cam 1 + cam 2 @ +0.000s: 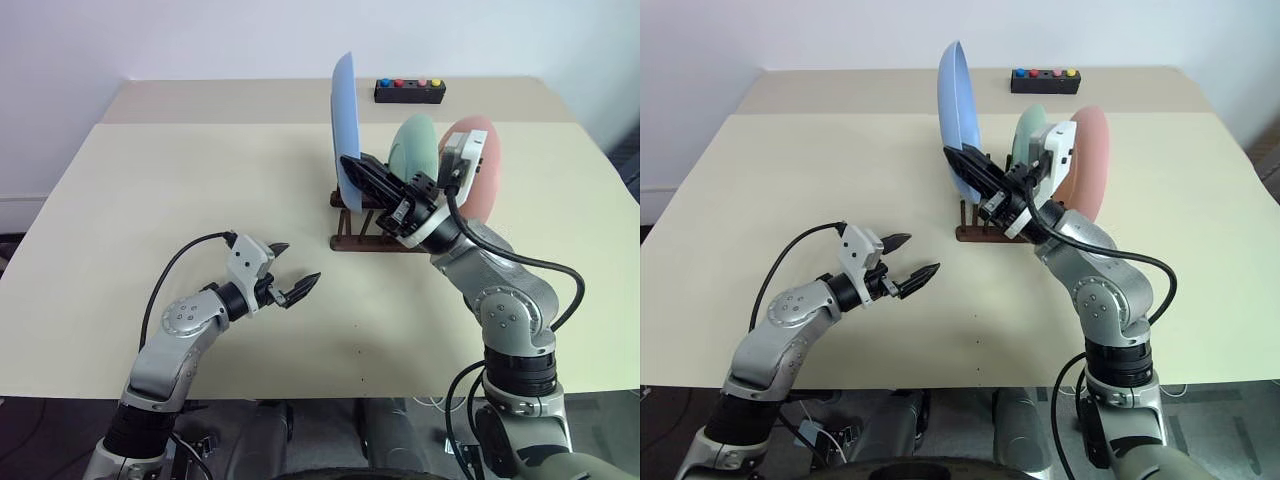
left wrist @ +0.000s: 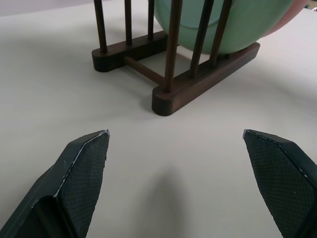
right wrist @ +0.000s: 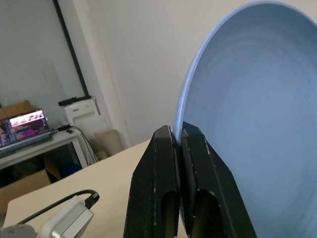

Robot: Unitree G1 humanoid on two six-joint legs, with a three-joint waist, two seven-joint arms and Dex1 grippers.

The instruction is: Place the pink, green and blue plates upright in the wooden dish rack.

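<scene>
The light blue plate [image 1: 345, 125] stands on edge over the left end of the wooden dish rack [image 1: 372, 238]. My right gripper [image 1: 352, 168] is shut on the plate's rim, and the right wrist view shows both fingers [image 3: 198, 168] pinching the blue plate [image 3: 247, 99]. I cannot tell whether the plate's lower edge touches the rack. The green plate [image 1: 413, 145] and the pink plate [image 1: 482, 165] stand upright between the pegs further right. My left gripper [image 1: 291, 268] hovers open and empty over the table, in front and to the left of the rack [image 2: 173, 91].
A small black box with coloured buttons [image 1: 410, 92] sits at the far edge of the beige table [image 1: 170, 190]. My right arm and its cable cross in front of the rack's right half.
</scene>
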